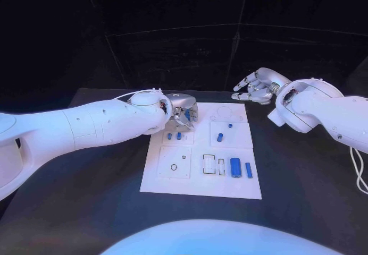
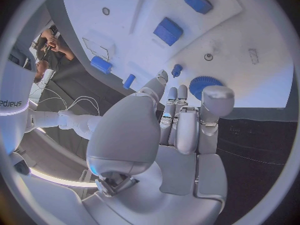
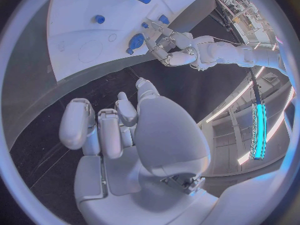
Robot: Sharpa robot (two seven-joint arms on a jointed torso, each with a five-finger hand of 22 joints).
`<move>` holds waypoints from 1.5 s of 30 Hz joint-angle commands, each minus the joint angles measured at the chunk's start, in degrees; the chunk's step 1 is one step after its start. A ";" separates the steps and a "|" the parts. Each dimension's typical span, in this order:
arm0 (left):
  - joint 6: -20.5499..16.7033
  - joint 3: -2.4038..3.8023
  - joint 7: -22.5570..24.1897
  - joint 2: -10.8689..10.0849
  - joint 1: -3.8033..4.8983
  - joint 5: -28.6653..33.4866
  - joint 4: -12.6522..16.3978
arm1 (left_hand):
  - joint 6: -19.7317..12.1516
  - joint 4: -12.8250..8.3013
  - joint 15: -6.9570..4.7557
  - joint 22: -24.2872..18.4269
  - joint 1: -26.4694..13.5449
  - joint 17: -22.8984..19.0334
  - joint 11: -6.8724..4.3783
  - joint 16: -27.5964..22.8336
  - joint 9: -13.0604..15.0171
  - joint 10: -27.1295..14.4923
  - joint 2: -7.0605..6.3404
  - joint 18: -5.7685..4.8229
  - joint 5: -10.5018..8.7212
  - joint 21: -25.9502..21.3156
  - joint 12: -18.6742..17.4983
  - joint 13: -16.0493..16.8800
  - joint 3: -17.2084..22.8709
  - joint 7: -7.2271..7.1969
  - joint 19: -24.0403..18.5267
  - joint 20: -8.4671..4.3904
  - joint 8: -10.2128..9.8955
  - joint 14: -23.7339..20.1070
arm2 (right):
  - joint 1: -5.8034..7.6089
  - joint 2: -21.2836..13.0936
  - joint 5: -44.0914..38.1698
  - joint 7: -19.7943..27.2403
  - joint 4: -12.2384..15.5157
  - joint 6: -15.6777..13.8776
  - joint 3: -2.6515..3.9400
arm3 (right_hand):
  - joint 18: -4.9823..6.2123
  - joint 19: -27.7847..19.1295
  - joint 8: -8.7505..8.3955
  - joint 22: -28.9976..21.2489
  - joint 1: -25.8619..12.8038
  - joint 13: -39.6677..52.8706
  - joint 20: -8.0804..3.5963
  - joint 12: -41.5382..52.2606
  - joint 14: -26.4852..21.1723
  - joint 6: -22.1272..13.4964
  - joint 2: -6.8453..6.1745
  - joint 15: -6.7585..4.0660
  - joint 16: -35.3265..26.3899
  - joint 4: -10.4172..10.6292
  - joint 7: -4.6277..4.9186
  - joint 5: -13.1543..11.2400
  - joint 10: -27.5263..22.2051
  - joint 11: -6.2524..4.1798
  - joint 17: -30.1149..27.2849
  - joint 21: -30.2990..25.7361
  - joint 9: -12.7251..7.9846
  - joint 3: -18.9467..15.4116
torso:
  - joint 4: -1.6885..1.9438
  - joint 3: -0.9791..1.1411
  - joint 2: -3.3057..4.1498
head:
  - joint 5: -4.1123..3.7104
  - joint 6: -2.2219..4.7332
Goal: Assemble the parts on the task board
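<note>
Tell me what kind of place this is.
Likely a robotics lab test bench: a black table carrying a white task board with small blue parts, worked by two white arms.

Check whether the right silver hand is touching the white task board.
Apart. In the head view the right silver hand hangs past the white task board's far right corner, with bare black table showing between them.

The black surface [image 1: 92, 186] lies under cool bluish light, its far edge running straight across. Behind that edge stands a dark backdrop [image 1: 176, 48] of black panels, with thin pale seams crossing it. In the right wrist view, a long glowing cyan light strip [image 3: 259, 130] hangs out in the room beyond the surface, beside pale curved bands of ceiling or wall. Cluttered shelving [image 3: 244, 7] stands farther off; its contents are too small to tell.
</note>
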 commanded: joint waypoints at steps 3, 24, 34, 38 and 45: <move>2.35 -0.04 -0.52 0.83 -0.03 -2.23 -1.12 | 0.94 0.24 -0.49 0.87 0.42 -0.22 0.07 0.24 -0.28 1.11 -0.01 -0.65 -0.34 0.90 -0.81 -0.56 0.57 -0.05 0.81 -0.07 -0.55 1.61 | 0.10 0.12 0.10 0.52 0.02 0.23 0.04 | 0.41 -0.19 0.21 -0.06 0.12 -0.06 0.10 0.24 3.50 -0.19 0.68 -0.46 -0.17 0.13 -0.18 0.39 -0.46 -0.03 4.55 -0.24 -0.09 -0.14 | 0.00 0.03 -0.05 | -0.05 -0.08; 4.48 -0.47 -1.83 2.66 -0.82 -3.31 -3.94 | 2.93 -0.59 -0.57 3.76 1.38 -1.04 0.02 0.50 -1.59 4.71 0.82 -1.14 -0.26 3.47 -4.10 -3.15 5.05 -0.02 1.69 -0.17 -2.07 1.98 | 0.10 0.32 0.10 0.56 0.02 0.26 0.04 | 0.40 -0.16 0.22 -0.01 0.19 -0.03 0.09 0.28 3.50 -0.20 0.72 -0.47 -0.18 0.12 -0.18 0.45 -0.44 -0.04 4.55 -0.22 -0.09 -0.11 | 0.05 0.01 -0.02 | -0.36 -0.27; 3.80 -0.47 -1.11 2.93 -0.97 -3.36 -4.17 | 4.57 -0.95 -1.03 6.52 0.70 -1.36 -0.58 0.79 -2.10 8.00 0.95 -1.58 -0.27 5.97 -5.52 -4.15 9.01 -0.13 2.22 -0.50 -2.67 2.06 | 0.11 0.35 0.10 0.55 0.07 0.29 0.04 | 0.40 -0.17 0.24 -0.02 0.28 -0.03 0.09 0.29 3.50 -0.21 0.78 -0.47 -0.19 0.10 -0.18 0.56 -0.43 -0.04 4.54 -0.23 -0.09 -0.08 | 0.08 0.03 -0.08 | -0.38 -0.48; 3.12 -0.47 -0.66 2.91 -1.00 -3.35 -4.16 | 5.27 -1.07 -1.20 6.84 0.44 -1.46 -0.78 0.85 -2.13 8.97 0.97 -1.62 -0.28 6.21 -5.93 -4.29 10.06 -0.25 2.23 -0.64 -2.70 2.07 | 0.11 0.38 0.10 0.55 0.05 0.31 0.04 | 0.40 -0.16 0.24 -0.01 0.30 -0.01 0.09 0.32 3.51 -0.20 0.80 -0.47 -0.17 0.10 -0.18 0.61 -0.42 -0.04 4.57 -0.23 -0.09 -0.07 | 0.08 0.03 -0.06 | -0.36 -0.49; -0.59 -0.44 0.61 1.84 -1.12 -1.21 -3.44 | 6.34 -1.48 -1.47 7.62 0.16 -1.51 -1.17 1.02 -2.20 10.69 1.15 -1.72 -0.29 6.82 -6.72 -4.46 12.23 -0.11 2.32 -0.95 -2.89 2.11 | 0.10 0.34 0.10 0.58 0.05 0.32 0.04 | 0.40 -0.16 0.25 -0.01 0.31 0.00 0.09 0.33 3.51 -0.20 0.81 -0.47 -0.18 0.10 -0.19 0.64 -0.41 -0.04 4.57 -0.22 -0.09 -0.06 | 0.12 -0.04 -0.10 | -0.52 -0.26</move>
